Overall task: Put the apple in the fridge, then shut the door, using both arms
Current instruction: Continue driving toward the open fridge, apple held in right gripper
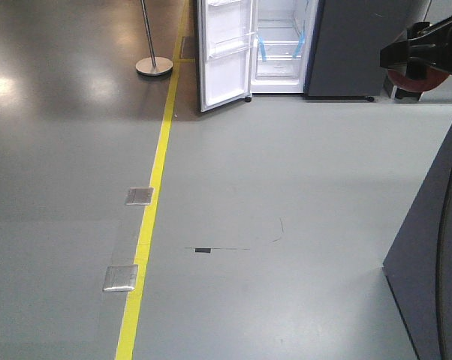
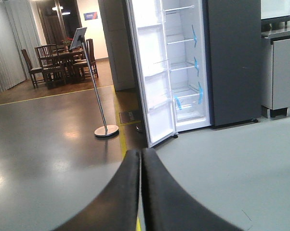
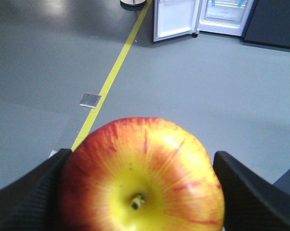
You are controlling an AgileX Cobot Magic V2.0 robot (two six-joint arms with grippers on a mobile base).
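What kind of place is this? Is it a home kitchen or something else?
Probably not a home but a large hall or showroom, perhaps for testing. A yellow line runs along the wide smooth floor, the fridge stands open by it, and a sign stand and a table with chairs stand farther back.

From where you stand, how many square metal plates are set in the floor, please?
2. The farther plate lies left of the yellow line, midway up the front view; the nearer plate lies left of it, lower down. Others may lie outside the frame.
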